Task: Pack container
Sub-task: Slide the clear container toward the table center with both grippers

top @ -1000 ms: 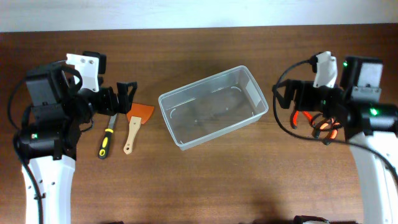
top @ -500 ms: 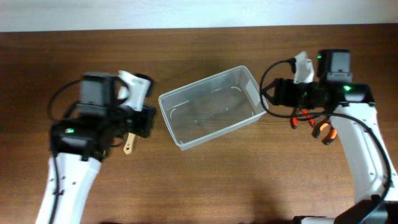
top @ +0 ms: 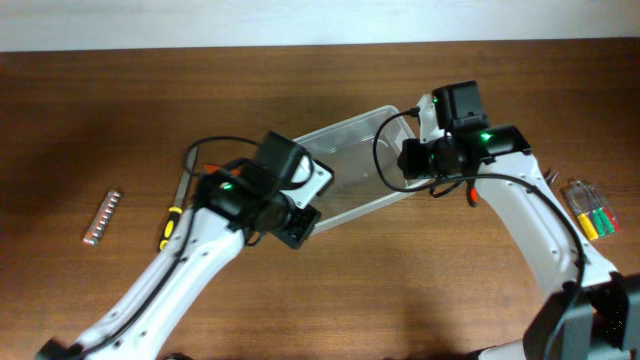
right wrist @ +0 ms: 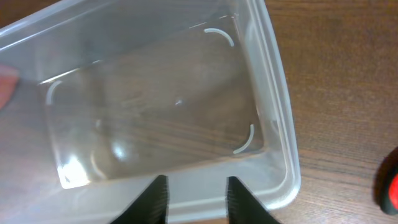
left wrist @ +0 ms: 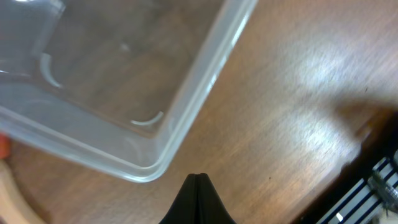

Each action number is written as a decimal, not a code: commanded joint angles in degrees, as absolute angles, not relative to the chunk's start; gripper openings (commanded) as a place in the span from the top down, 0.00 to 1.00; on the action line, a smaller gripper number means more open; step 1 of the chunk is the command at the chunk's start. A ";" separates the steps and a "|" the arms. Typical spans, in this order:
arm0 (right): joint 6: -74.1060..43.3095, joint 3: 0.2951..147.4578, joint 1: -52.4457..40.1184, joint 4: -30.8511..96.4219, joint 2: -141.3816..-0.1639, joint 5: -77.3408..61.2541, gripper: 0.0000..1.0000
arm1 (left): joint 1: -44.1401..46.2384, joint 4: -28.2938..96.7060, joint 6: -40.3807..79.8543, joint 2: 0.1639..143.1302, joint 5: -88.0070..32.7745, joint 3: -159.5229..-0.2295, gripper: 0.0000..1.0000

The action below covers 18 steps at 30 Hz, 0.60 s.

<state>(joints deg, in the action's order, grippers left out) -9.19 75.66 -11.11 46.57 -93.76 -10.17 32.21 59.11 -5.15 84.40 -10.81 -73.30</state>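
- The left gripper is fully closed, its tips pressed together with nothing between them. The container lies just ahead of those tips, rounded corner nearest, and I see no contact.
- The right gripper is partly open, with a clear gap between its fingers. The bin's long-side rim runs across just beyond the tips, and the empty floor stretches ahead. I cannot tell whether the wall sits between the fingers.
- Risk: the closed left tips form a blunt wedge. A forward nudge would probably skid or spin the light bin across the table, toward the right gripper.
- Risk: if the right fingers close off-square, they may clip the lip, tilt the bin, or slip off the slick plastic.
- Risk: both wrists crowd the same bin, so the arms or their cables could foul each other.
- Nothing is packed yet. The screwdriver lies to the left of the left gripper, so shifting the bin would complicate the loading to come.
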 commanded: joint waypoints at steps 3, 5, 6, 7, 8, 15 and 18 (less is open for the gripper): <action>-9.96 76.88 -11.55 45.63 -98.52 -6.83 0.96 | 36.01 60.07 -6.31 88.66 -9.61 -74.19 0.98; -9.96 76.88 -11.57 45.78 -99.96 -6.85 0.96 | 37.12 60.27 -6.31 89.56 -9.61 -74.19 0.98; -9.96 76.88 -11.60 45.82 -100.68 -6.96 0.96 | 37.54 60.27 -6.31 89.86 -9.58 -74.19 0.98; -9.96 76.86 -11.62 45.82 -101.14 -7.03 0.96 | 38.00 60.27 -6.31 90.08 -9.58 -74.19 0.98; -9.93 76.84 -11.62 45.80 -101.62 -7.01 0.96 | 38.37 60.27 -6.35 90.28 -9.56 -74.19 0.98; -9.93 76.82 -11.62 45.71 -102.39 -6.96 0.96 | 39.22 58.70 -7.81 92.64 -8.69 -71.79 0.98; -9.93 76.77 -11.62 45.71 -102.39 -6.85 0.96 | 39.22 55.96 -7.81 93.71 -8.71 -69.43 0.98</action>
<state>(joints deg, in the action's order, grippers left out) -9.91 75.66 -11.25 45.80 -102.02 -7.90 39.07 56.77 -6.61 92.23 -9.34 -71.70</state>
